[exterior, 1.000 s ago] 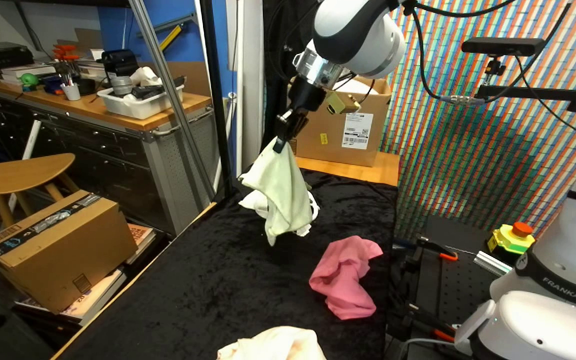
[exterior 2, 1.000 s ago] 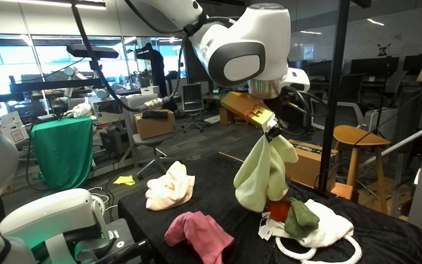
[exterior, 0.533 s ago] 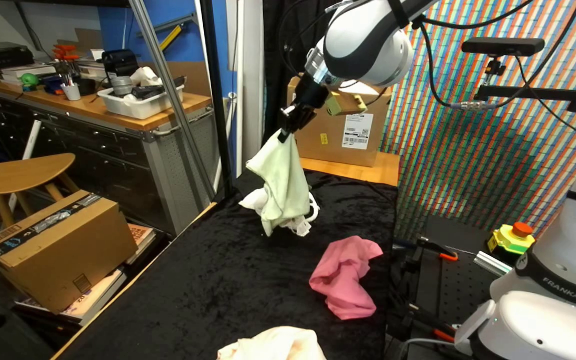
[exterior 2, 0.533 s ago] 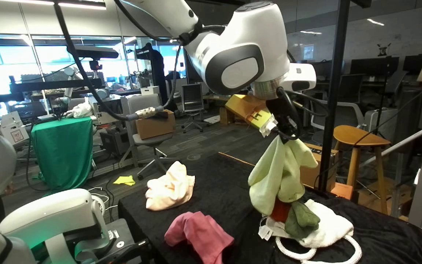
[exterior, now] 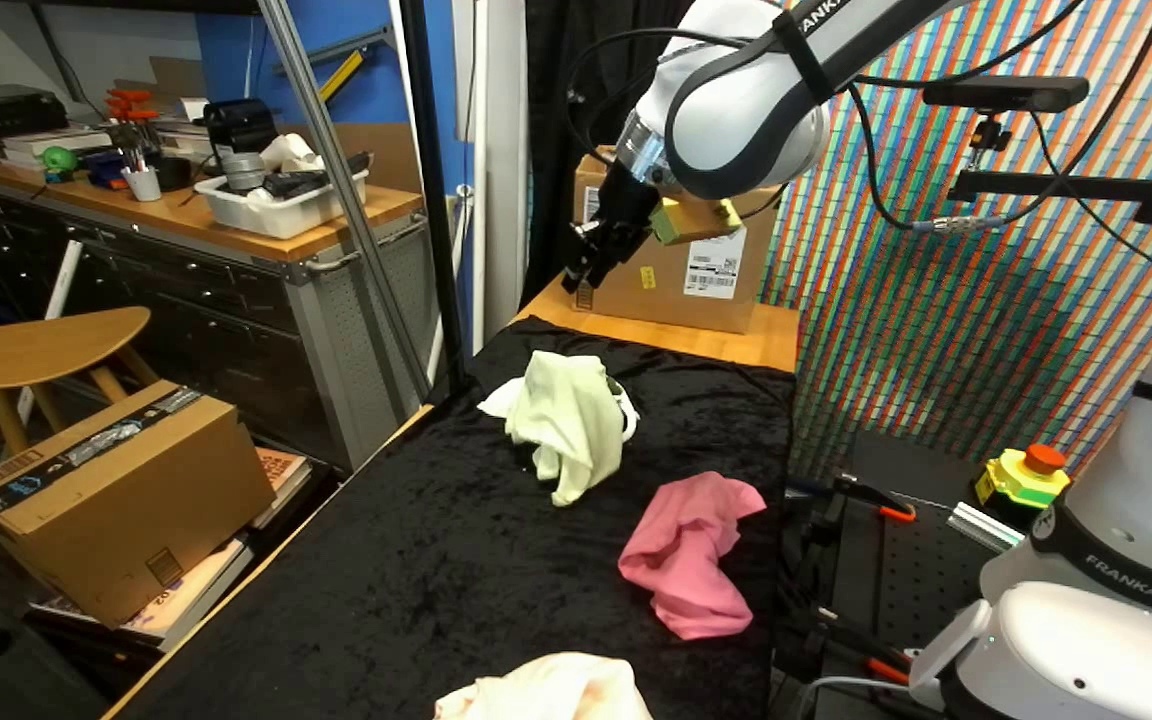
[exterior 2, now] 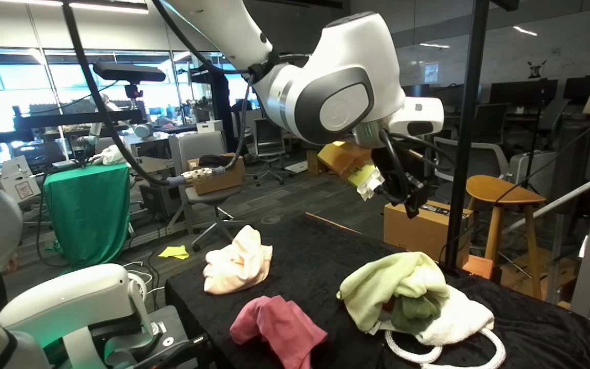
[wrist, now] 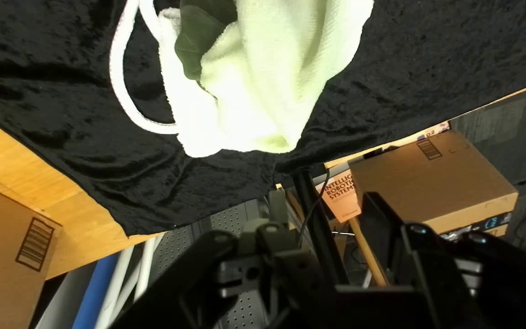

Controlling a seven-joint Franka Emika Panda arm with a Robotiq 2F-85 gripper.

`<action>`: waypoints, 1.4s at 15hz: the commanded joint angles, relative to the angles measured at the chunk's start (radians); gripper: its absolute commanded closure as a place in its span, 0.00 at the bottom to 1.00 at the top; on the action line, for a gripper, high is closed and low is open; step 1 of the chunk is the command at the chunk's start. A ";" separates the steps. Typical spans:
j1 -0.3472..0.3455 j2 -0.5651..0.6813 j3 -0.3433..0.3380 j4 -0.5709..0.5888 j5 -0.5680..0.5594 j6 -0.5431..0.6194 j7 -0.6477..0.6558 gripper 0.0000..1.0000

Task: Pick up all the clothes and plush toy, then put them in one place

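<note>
The pale green terry cloth lies bunched over what looks like a white fabric bag, near the outer edge of the counter by the black post. A dark green leaf-like piece pokes out from its folds, probably part of the plush toy; how much more is covered I cannot tell. Well above this heap the tool hangs tilted, its fingers spread with nothing between them.

The heap seems to be the gathering spot, so the step in hand is likely the trip to the next cloth. Rise first, so nothing snags on the rope handles. The pink cloth, just inside the robot-side edge, looks handier than the peach cloth, which sits near the end edge opposite the bare wood. Point the tool straight down, straddle a raised fold, lower until the tips almost meet the counter, and take several layers, since a thin pinch may slip. Lift until the tail hangs free, carry it high over the heap, and set it down on the middle before letting go; released off-centre, it could slide toward the outer edge.
</note>
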 commanded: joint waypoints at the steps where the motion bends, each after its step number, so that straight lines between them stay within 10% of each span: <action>1: 0.013 -0.007 -0.016 -0.006 -0.072 0.003 0.086 0.20; 4: 0.021 -0.017 -0.009 -0.017 -0.077 -0.055 0.088 0.01; 13: 0.093 -0.061 0.025 -0.131 0.135 -0.290 -0.170 0.00; 21: 0.104 -0.003 0.030 -0.264 0.261 -0.276 -0.317 0.00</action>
